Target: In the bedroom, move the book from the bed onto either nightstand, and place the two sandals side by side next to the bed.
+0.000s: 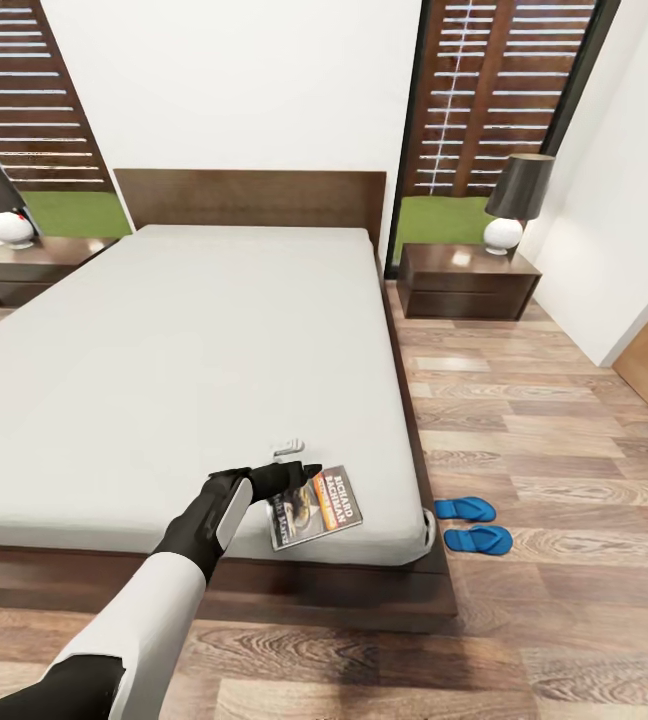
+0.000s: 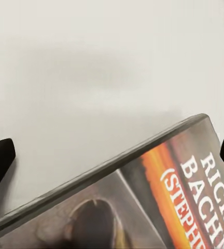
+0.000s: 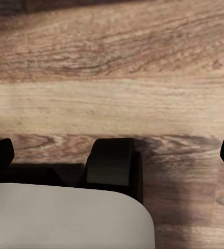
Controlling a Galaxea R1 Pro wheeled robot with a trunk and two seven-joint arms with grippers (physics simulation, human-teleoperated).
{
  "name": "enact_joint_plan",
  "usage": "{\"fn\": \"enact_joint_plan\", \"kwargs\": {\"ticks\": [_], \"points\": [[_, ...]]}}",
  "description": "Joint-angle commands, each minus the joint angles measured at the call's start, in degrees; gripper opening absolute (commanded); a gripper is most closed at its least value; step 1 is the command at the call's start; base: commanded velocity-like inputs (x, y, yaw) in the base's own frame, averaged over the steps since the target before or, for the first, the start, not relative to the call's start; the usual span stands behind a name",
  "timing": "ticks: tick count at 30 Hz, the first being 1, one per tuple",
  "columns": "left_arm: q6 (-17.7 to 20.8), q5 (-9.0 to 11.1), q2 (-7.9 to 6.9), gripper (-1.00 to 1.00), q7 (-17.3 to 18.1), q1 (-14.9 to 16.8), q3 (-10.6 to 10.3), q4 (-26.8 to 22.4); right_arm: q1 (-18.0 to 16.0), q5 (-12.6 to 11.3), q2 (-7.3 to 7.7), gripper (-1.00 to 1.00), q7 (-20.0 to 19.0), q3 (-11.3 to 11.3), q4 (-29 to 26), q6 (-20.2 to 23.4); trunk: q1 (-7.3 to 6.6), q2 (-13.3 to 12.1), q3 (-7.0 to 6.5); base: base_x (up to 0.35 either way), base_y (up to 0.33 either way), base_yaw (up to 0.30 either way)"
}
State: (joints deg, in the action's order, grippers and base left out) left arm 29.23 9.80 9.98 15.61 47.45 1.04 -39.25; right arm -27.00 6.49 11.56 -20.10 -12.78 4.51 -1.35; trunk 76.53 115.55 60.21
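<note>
The left gripper [image 1: 299,470] hung with jaws spread wide, the book [image 1: 314,507] lying flat just below them near the foot corner of the bed [image 1: 164,350]. The right gripper [image 3: 112,150] also stood open, over bare floor. A shallow pinch might skid the thin cover off the mattress edge. One book, two sandals [image 1: 469,522], two nightstands [image 1: 467,280].
</note>
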Motion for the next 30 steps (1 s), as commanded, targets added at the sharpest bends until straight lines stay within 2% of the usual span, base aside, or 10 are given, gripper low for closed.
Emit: {"fn": "enact_joint_plan", "kwargs": {"ticks": [1,4,10,17,30], "points": [[0.50,0.30,0.02,1.00,-0.06,0.01,0.10,-0.03,-0.07,0.58,0.04,1.00,-0.10,-0.49,0.15,-0.14,-0.01,0.02,0.04,-0.032,0.000,0.000],[0.48,0.42,0.02,1.00,-0.06,0.01,0.10,-0.03,-0.07,0.56,0.04,1.00,-0.10,-0.49,0.15,-0.14,-0.01,0.02,0.04,-0.017,0.000,0.000],[0.48,2.07,0.02,1.00,-0.07,0.01,0.10,-0.03,-0.06,0.57,0.04,1.00,-0.10,-0.49,0.15,-0.14,-0.01,0.02,0.04,-0.003,0.000,0.000],[0.47,2.36,0.02,1.00,-0.13,0.01,0.15,-0.03,-0.07,0.58,0.04,1.00,-0.10,-0.49,0.15,-0.14,-0.01,0.02,0.04,0.000,0.000,0.000],[0.49,2.41,0.02,1.00,-0.13,0.01,0.11,-0.03,-0.07,0.90,0.04,1.00,-0.05,-0.49,0.15,-0.14,-2.87,-5.20,-2.29,0.000,0.000,0.000]]}}
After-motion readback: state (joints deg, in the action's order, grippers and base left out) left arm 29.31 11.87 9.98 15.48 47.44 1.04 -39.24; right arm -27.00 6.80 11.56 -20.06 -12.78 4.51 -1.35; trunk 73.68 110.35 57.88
